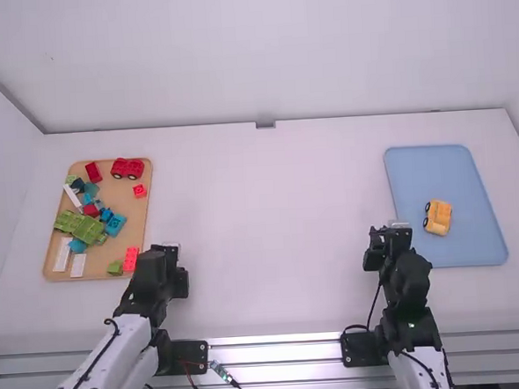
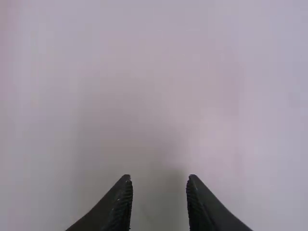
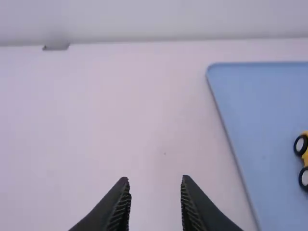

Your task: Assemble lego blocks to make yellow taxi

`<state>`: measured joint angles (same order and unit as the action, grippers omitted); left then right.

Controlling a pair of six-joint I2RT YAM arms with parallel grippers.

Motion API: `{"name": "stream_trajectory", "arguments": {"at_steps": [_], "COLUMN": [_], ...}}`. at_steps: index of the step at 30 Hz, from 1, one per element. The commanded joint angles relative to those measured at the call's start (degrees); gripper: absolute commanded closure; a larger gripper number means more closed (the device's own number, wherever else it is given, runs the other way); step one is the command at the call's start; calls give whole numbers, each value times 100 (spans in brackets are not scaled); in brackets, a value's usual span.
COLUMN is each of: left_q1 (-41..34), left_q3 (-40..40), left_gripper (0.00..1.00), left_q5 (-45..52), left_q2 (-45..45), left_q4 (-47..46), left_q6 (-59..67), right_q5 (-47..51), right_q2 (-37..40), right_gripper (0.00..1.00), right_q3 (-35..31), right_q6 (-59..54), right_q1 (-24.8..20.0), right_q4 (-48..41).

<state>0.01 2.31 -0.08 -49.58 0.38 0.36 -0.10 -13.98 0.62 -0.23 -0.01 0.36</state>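
1. Two grippers stand well apart, on a dial centred on the white table (image 1: 276,246), with 12 at the far edge.
2. Toward 8 o'clock, the left gripper (image 1: 168,251) is near the brown tray (image 1: 139,221); its fingers are slightly apart.
3. Between 3 and 4, near the blue tray (image 1: 417,172), the right gripper (image 1: 392,232) also has its fingers slightly apart.
4. The yellow car (image 1: 437,216) sits on the blue tray at 3 o'clock, slightly toward 7 from that tray's middle (its black-rimmed wheels face 9).
5. At 9 o'clock lies the brown tray. Around its own middle, a red car (image 1: 127,169) is at 1, a small red brick (image 1: 139,191) at 2, a green vehicle (image 1: 84,228) between 8 and 9, and a larger red brick (image 1: 131,258) at 5.
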Motion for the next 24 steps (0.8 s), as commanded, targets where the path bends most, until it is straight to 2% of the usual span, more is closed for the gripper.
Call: {"name": "stream_trajectory", "arguments": {"at_steps": [1,3,12,18,24], "left_q1": [-1,-1,-1,-1,-1], "left_q3": [-231,-231,-231,-231,-231], "left_gripper": [76,82,99,100,100], "left_q5": [8,8,8,8,8], "left_q2": [374,731,1706,2375,2954], "left_q4": [-38,-38,-38,-38,-38], "left_q6": [-36,-36,-36,-36,-36], "right_q5": [10,10,10,10,10], "right_q2": [300,559,1171,1398,1398], "right_gripper": [79,83,94,100,100], "right_q3": [-62,-62,-62,-62,-62], "right_q6": [23,23,23,23,23], "right_q1": [1,1,1,1,1], "right_q4": [-36,-36,-36,-36,-36]}}
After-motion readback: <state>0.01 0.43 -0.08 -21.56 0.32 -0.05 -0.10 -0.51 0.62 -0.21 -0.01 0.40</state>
